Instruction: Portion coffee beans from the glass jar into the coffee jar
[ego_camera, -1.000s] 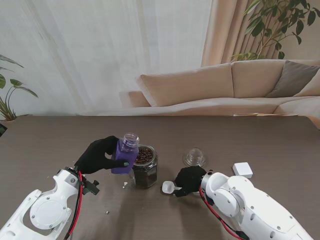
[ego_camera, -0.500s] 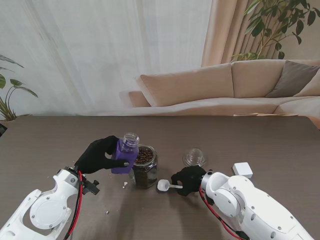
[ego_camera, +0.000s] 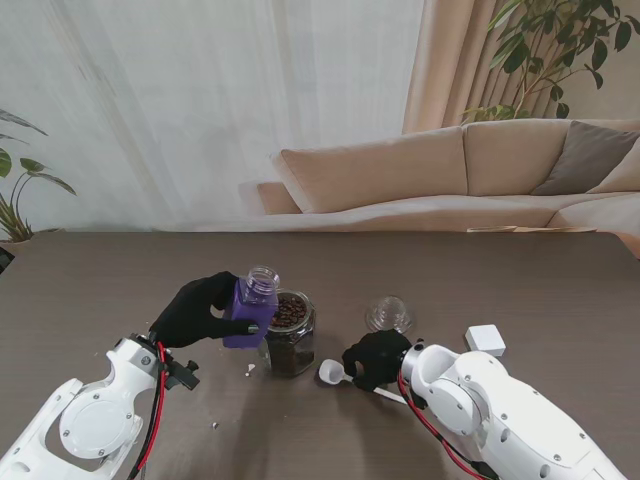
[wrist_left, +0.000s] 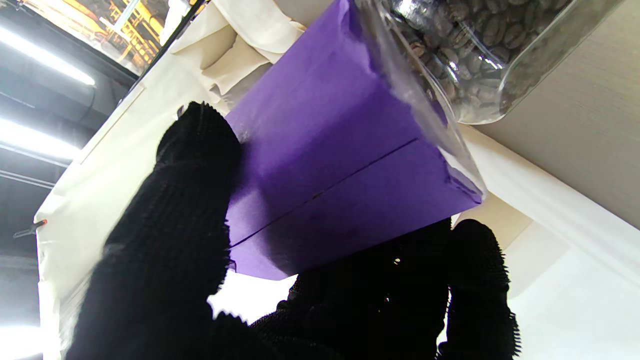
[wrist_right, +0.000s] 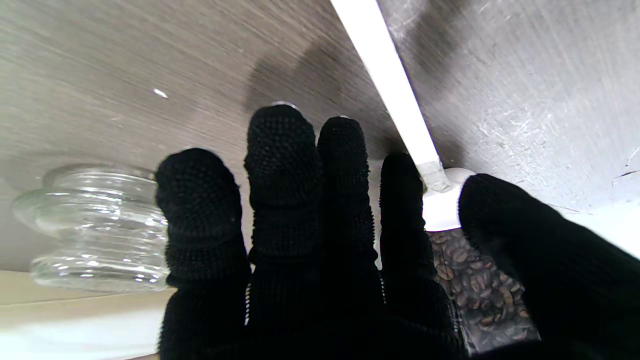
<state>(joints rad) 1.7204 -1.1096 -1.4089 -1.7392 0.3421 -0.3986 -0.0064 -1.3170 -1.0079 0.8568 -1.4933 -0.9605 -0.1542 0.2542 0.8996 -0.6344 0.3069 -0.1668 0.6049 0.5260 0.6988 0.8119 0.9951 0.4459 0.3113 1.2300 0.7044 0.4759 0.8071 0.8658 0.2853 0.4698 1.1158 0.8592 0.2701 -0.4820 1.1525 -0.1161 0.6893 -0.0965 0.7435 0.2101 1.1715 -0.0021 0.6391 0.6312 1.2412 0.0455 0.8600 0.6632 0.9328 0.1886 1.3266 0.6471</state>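
Coffee jar: purple, open-mouthed, tilted, clamped in left hand fingers, touching glass jar of beans on counter. Likely rigid, slippery, fragile; grip flat sides. Right hand fingers pinching scoop

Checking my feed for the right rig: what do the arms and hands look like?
Both arms have glossy white rounded shells, left arm, right arm, with red and black cables along the wrists. The left hand and right hand wear black knit gloves.
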